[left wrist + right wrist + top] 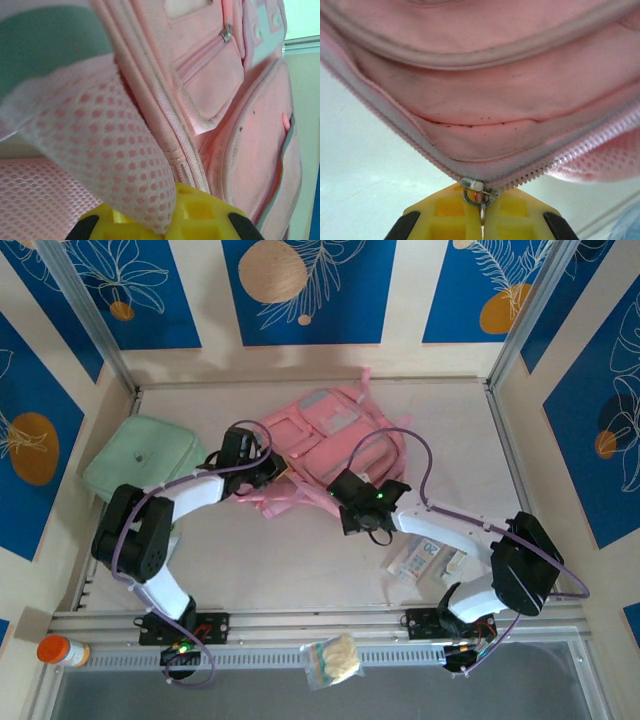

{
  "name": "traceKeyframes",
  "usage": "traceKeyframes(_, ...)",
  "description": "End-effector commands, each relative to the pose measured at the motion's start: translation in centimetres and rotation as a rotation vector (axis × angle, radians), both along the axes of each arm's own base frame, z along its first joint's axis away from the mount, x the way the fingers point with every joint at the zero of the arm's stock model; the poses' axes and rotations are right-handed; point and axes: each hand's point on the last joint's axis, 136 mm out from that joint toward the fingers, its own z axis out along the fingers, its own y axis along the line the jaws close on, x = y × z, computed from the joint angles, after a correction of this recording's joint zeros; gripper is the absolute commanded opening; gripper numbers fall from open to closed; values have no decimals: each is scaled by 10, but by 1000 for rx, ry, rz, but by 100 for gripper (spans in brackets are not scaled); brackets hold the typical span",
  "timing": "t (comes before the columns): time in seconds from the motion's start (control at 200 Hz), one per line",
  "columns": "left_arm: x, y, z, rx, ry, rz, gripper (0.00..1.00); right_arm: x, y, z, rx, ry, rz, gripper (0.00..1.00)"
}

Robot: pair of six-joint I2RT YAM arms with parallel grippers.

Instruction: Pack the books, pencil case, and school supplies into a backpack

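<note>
Well to the near left of the backpack, an orange-capped bottle lies by the rail. A mint-green pouch sits just to the backpack's left. The left arm folds at its elbow near that pouch, and its forearm reaches right to the backpack's near-left edge. There the left pincer is clamped tight on the backpack's pink mesh strap.

The backpack lies flat in the middle of the desk, pockets up. At its near edge the right pincer is closed on a metal zip pull, where the two rows of zip teeth meet.

To the backpack's near right lie the school supplies. The blue print on the white packet is too small to read. Past them the right arm bends at its elbow and stretches left.
</note>
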Motion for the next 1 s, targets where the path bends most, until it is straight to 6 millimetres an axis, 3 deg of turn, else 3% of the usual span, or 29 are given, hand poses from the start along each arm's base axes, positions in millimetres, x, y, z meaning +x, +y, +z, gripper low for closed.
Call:
traceKeyframes(0.0, 23, 1, 32, -5, -99, -44, 10, -13, 34, 13, 95, 51, 42, 0)
traceKeyframes(0.055, 17, 6, 30, 2, -85, -50, 27, -11, 51, 13, 160, 64, 47, 0)
traceKeyframes(0.125, 3, 9, 33, -18, -90, -46, 41, -8, 62, 11, 173, 58, 40, 0)
traceKeyframes(0.355, -64, 2, 29, -150, -54, 30, 57, -10, 78, -5, 148, 77, 51, 0)
traceKeyframes(0.545, -97, -15, 16, -273, 3, 135, 63, -14, 73, -8, 114, 68, 45, 0)
traceKeyframes(0.705, -100, -48, 14, -312, 23, 122, 66, -16, 74, -10, 115, 70, 45, 0)
traceKeyframes(0.92, -93, -83, 1, -440, 47, 149, 55, -16, 76, -11, 91, 61, 51, 0)
traceKeyframes(0.99, -93, -90, -8, -457, 65, 159, 47, -16, 75, -10, 83, 59, 48, 0)
